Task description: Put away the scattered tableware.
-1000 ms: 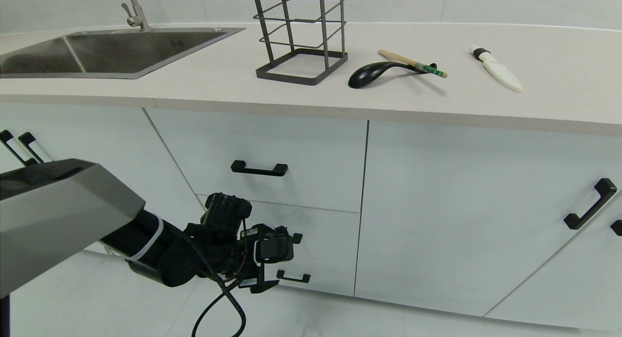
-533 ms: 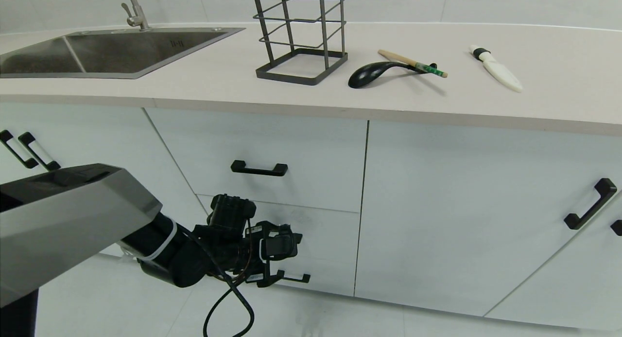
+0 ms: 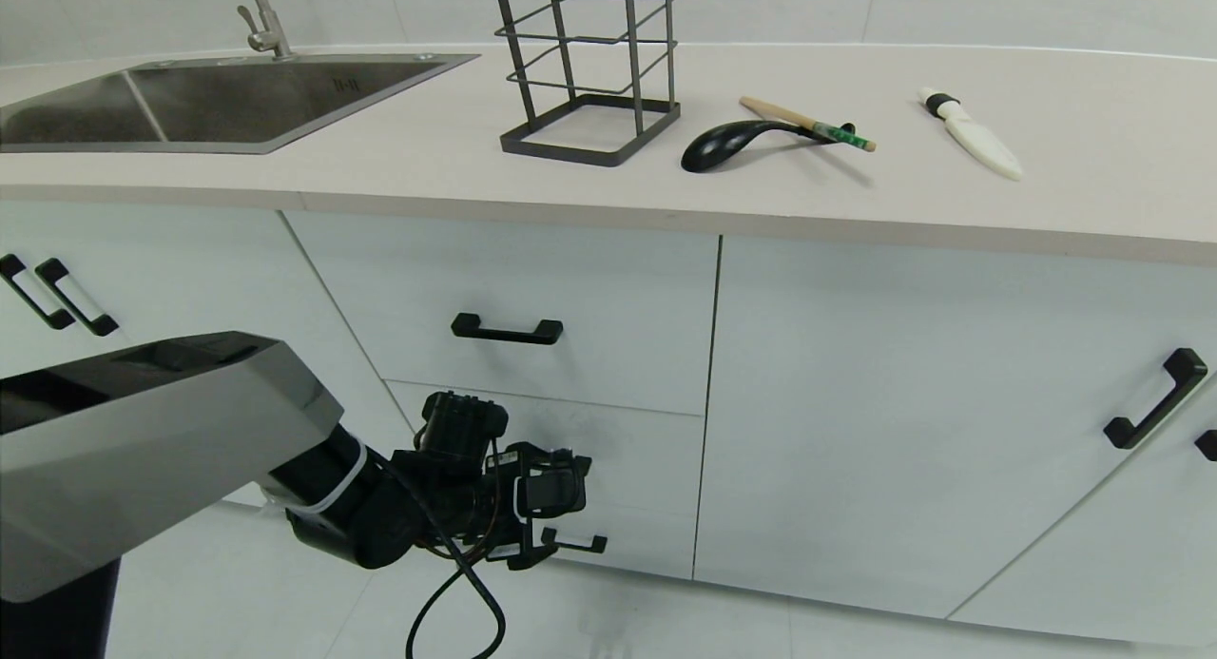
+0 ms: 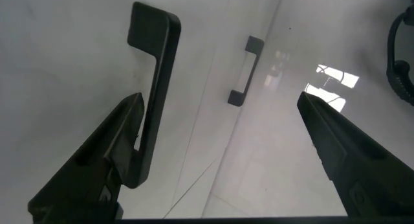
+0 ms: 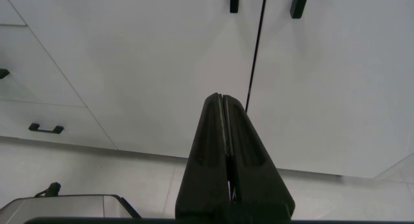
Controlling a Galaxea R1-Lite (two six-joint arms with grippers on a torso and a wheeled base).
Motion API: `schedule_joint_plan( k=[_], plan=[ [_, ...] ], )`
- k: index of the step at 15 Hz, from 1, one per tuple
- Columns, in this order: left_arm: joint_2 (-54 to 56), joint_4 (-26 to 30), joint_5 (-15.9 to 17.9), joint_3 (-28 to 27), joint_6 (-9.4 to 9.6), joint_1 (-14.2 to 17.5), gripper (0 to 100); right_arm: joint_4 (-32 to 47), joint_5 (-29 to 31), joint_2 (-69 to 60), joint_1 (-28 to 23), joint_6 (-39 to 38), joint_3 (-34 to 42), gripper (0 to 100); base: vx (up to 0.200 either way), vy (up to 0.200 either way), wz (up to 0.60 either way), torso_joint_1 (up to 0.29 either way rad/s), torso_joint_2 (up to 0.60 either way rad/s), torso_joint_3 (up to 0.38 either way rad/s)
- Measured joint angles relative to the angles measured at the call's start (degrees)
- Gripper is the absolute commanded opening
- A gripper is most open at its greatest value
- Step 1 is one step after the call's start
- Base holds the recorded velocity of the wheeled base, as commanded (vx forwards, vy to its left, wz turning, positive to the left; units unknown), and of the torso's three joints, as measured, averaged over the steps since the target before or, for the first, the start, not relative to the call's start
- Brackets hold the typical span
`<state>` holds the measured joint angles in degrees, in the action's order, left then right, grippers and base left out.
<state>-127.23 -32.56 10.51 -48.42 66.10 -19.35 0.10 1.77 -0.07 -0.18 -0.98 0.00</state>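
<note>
Grey wire rack [image 3: 561, 152] stands beside black spoon [image 3: 708, 150]; left gripper [image 4: 218, 102] spread, right gripper [image 5: 221, 98] closed.

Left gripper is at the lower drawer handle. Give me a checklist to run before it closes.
1. Left gripper open: ok.
2. Lower drawer handle between its fingers: ok, though close beside one finger.
3. Fingers far enough past the handle: cannot tell.
4. Right gripper shut, holding nothing: ok.
5. Black spoon, chopsticks and white knife lying on the countertop: ok.
6. Wire rack upright beside the spoon: ok.
</note>
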Motion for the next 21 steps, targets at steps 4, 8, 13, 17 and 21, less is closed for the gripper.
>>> schedule_joint_plan(
  k=[4, 8, 13, 17, 21],
  plan=[
    [-0.63, -0.30, 0.11, 1.13, 0.11, 0.02, 100, 0.00, -0.02, 0.00, 0.00, 0.00, 0.00, 0, 0.000, 0.000, 0.00, 0.000, 0.00, 0.000],
    [-0.41, -0.56, 0.11, 2.67, 0.16, 0.02, 100, 0.00, 0.00, 0.00, 0.00, 0.00, 0.00, 0, 0.000, 0.000, 0.00, 0.000, 0.00, 0.000],
    [1.79, 0.71, 0.20, 6.06, 0.11, 0.00, 100, 0.00, -0.02, 0.00, 0.00, 0.00, 0.00, 0, 0.000, 0.000, 0.00, 0.000, 0.00, 0.000],
    [6.18, 0.54, 0.11, 10.64, 0.41, -0.13, 100, -0.02, 0.00, 0.00, 0.00, 0.00, 0.00, 0, 0.000, 0.000, 0.00, 0.000, 0.00, 0.000],
    [11.93, -1.97, 0.11, 17.20, 0.46, -0.55, 100, 0.00, 0.00, 0.00, 0.00, 0.00, 0.00, 0, 0.000, 0.000, 0.00, 0.000, 0.00, 0.000]
  ],
)
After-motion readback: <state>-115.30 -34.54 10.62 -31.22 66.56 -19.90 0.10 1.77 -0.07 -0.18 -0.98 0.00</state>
